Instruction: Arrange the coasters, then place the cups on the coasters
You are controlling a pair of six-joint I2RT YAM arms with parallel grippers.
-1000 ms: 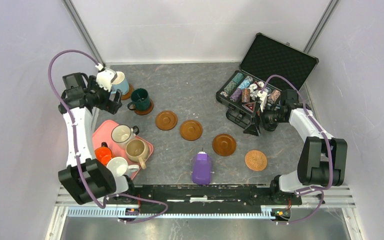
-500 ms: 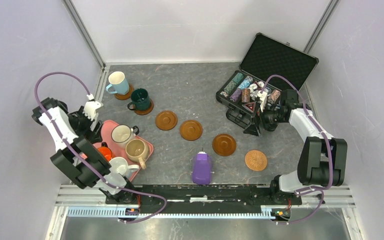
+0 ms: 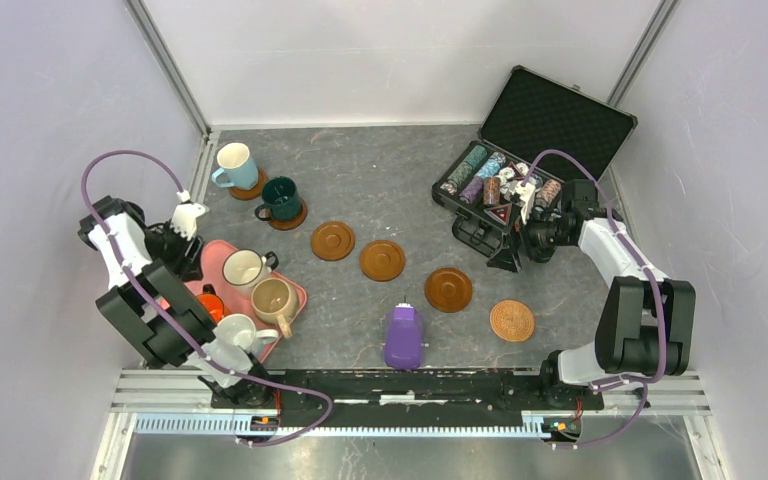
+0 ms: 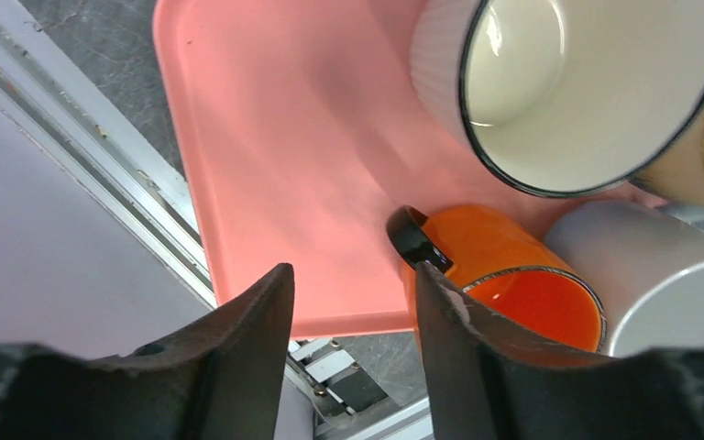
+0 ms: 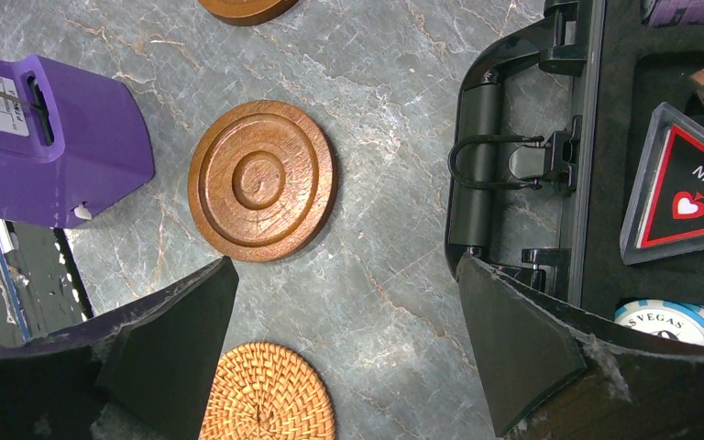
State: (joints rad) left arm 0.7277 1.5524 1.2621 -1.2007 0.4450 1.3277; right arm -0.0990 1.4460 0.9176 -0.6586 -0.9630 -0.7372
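Observation:
A light blue cup [image 3: 235,165] and a dark green cup [image 3: 282,198] each stand on a dark coaster at the back left. Three dark wood coasters [image 3: 332,240] [image 3: 382,260] [image 3: 448,289] and a woven one [image 3: 512,321] lie bare across the middle. The cream cup [image 3: 244,268], beige cup [image 3: 274,298], orange cup [image 3: 207,303] and white cup [image 3: 235,333] sit on the pink tray [image 3: 205,258]. My left gripper [image 4: 349,275] hovers over the tray's edge, jaws partly open and holding nothing, beside the orange cup [image 4: 504,275]. My right gripper [image 5: 346,266] is open above the table near a dark coaster [image 5: 261,180].
A purple device [image 3: 404,337] lies near the front middle. An open black case of poker chips [image 3: 520,170] stands at the back right, its handle [image 5: 495,165] close to my right fingers. Metal rails run along the table's left edge [image 4: 101,165].
My left arm has swung away from the light blue cup, toward the front and down over the pink tray, and its jaws have narrowed. The right arm has not moved.

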